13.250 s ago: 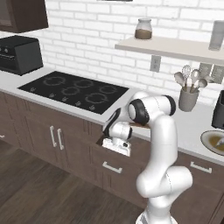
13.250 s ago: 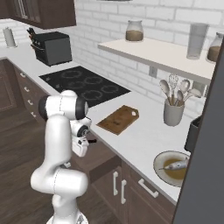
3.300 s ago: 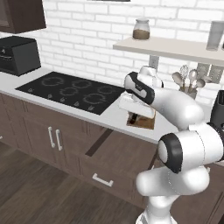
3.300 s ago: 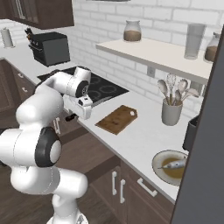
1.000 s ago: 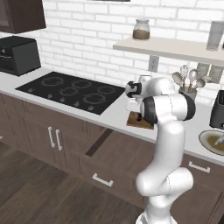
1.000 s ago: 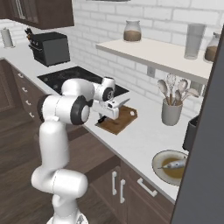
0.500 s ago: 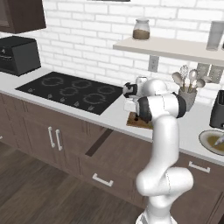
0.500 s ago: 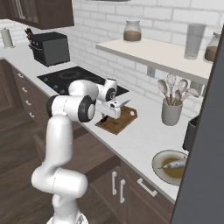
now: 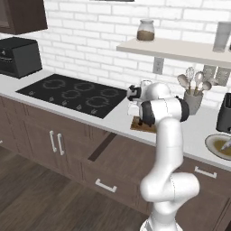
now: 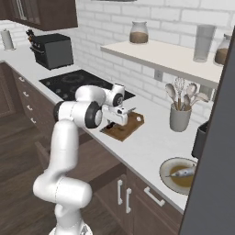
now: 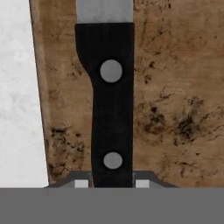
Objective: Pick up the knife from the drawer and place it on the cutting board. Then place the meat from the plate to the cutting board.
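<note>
The knife (image 11: 111,109) has a black riveted handle, and its grey blade runs off the top of the hand view. My gripper (image 11: 111,183) is shut on the handle's end, one fingertip on each side. Right beneath the knife lies the brown cutting board (image 11: 175,100). In the right base view the gripper (image 10: 117,120) hangs low over the cutting board (image 10: 125,131), with the blade (image 10: 130,110) pointing right. The plate (image 10: 170,182) with the meat (image 10: 182,172) sits at the counter's right. The drawer (image 9: 113,176) stands pulled open below the counter.
A black hob (image 9: 74,92) lies left of the board. A grey crock of utensils (image 9: 194,97) stands behind it, with a dark appliance (image 9: 224,115) further right. A shelf (image 9: 180,47) with a jar hangs above. A black oven box (image 9: 18,56) sits at the far left.
The hand has carried the knife up from the open drawer and over the cutting board, and lately the arm has barely moved.
</note>
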{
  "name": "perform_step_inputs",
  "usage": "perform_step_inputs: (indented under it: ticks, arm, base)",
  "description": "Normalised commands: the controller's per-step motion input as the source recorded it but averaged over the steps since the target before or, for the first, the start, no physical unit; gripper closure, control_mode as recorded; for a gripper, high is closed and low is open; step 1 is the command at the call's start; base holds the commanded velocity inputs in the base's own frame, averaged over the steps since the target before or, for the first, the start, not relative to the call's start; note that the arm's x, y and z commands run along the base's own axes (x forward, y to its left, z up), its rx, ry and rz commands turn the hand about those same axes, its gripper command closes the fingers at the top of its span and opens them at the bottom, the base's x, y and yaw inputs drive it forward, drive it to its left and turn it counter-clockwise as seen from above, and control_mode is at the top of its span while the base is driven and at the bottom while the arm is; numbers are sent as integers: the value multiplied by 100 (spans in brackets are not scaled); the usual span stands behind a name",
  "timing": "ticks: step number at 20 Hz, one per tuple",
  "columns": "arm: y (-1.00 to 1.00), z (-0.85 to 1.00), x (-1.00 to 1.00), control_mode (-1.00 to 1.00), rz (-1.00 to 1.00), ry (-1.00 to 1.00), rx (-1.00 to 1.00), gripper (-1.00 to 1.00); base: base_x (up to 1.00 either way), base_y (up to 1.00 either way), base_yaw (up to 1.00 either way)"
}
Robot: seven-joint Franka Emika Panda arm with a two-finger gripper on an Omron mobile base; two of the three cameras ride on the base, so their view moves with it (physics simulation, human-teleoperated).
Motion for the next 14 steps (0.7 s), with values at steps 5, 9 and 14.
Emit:
perform_step_inputs:
  ticks: [5,9,14]
  arm:
    - [-11,17,-44,-100,0,-11,0,-100]
    - [-3,39,-17,-100,0,-10,-2,-100]
    - [0,23,-3,-100,1,-8,0,-100]
  base:
    - [0,0,0]
    - [0,0,0]
    - [0,0,0]
